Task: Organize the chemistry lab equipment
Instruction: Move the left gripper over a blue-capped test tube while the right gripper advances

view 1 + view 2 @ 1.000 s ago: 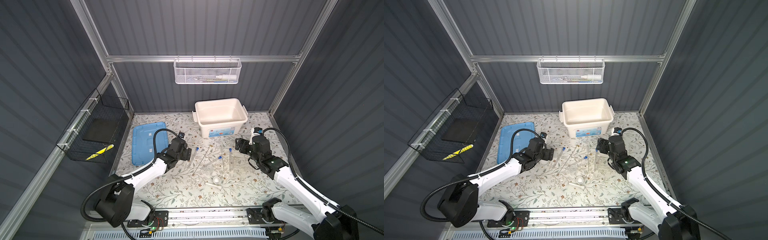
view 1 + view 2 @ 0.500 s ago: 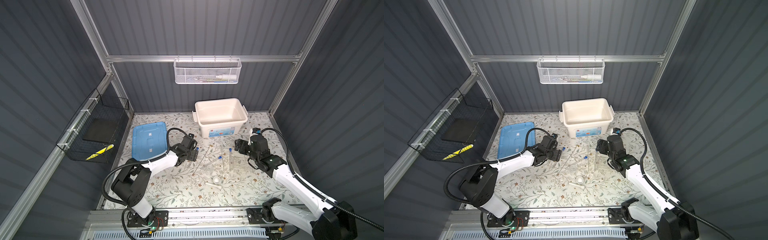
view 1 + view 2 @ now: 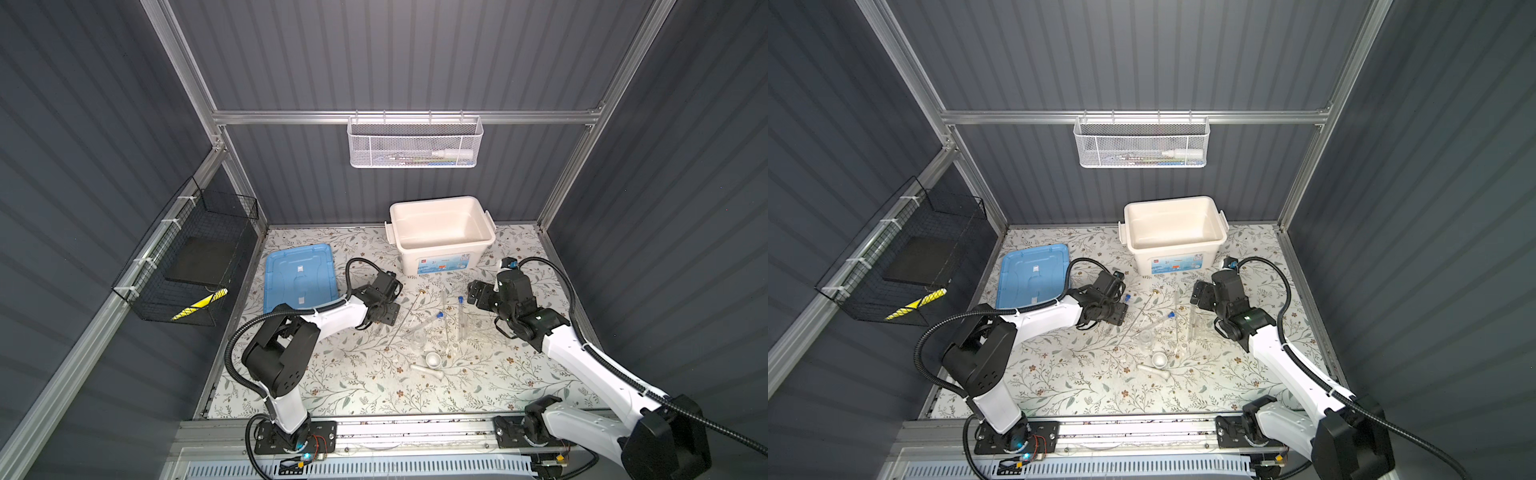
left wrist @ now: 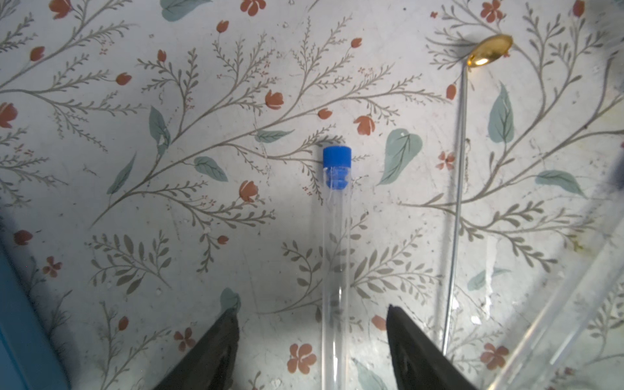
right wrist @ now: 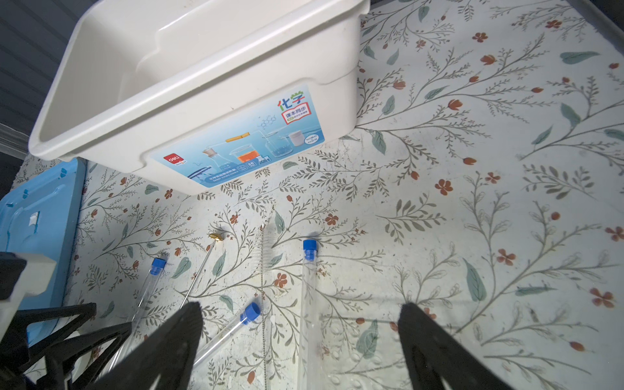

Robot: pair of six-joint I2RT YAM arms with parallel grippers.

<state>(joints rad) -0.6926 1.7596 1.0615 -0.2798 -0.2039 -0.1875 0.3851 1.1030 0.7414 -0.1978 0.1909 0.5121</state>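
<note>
Close by the white tub (image 5: 216,101), the left claw (image 4: 310,314) straddles a test tube (image 4: 334,253), jaws apart, seemingly for a pinch; the right claw (image 5: 300,305) gapes over a second test tube (image 5: 309,280).

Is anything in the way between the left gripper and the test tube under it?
Nothing visible. The test tube lies bare between the open jaws of the left gripper; the gold-tipped rod lies beside it, apart.
</note>
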